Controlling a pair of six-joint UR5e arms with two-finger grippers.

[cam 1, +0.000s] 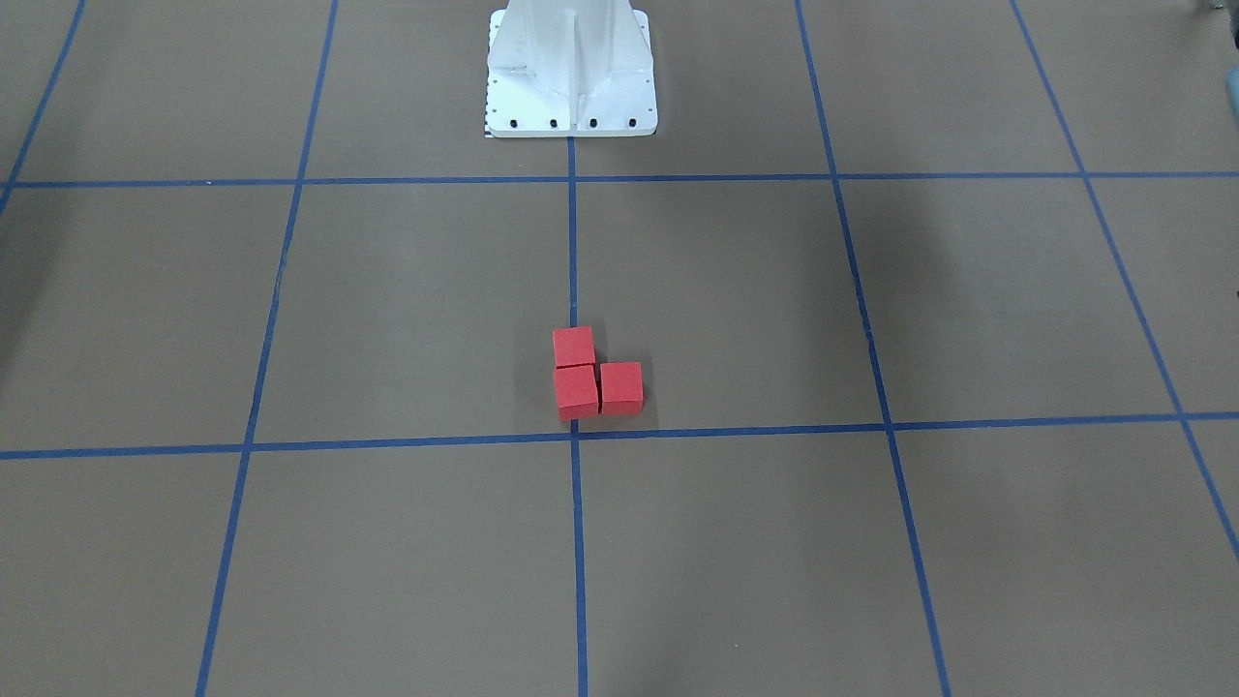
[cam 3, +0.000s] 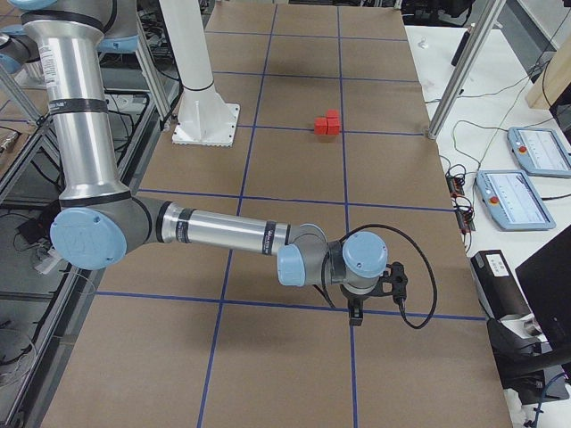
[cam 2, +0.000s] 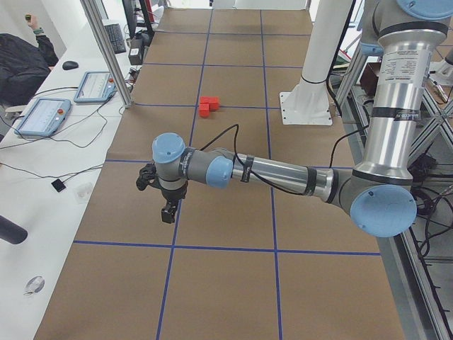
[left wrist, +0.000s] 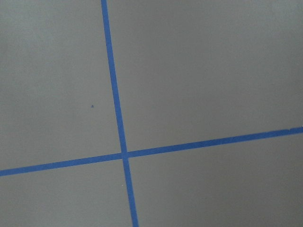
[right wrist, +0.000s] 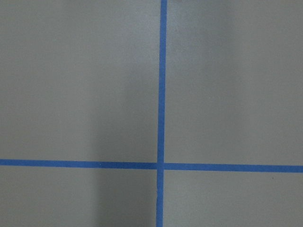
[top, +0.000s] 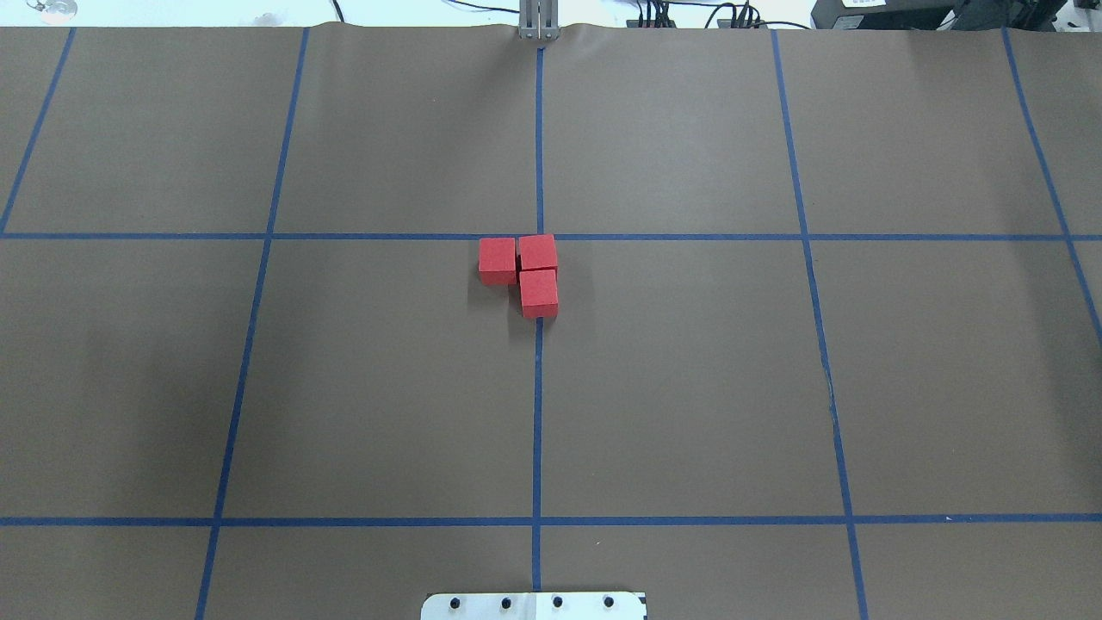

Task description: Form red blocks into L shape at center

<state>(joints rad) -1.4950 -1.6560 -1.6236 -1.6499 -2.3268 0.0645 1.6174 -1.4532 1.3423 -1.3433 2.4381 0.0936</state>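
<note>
Left tool [cam 2: 168, 212] and right tool [cam 3: 356, 314] hang over bare worktop [cam 2: 219, 290] near opposite ends, open room around each; both open; blocks [top: 537, 253] lie between them, well apart from both, touching in an L beside the center [cam 1: 575, 436].

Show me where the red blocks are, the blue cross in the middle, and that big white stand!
red blocks [cam 1: 576, 389]: front-facing view, on the corner block of the L.
blue cross [cam 1: 575, 436]: front-facing view, where the two tape lines meet.
white stand [cam 1: 571, 116]: front-facing view, on its flat bolted foot.
</note>
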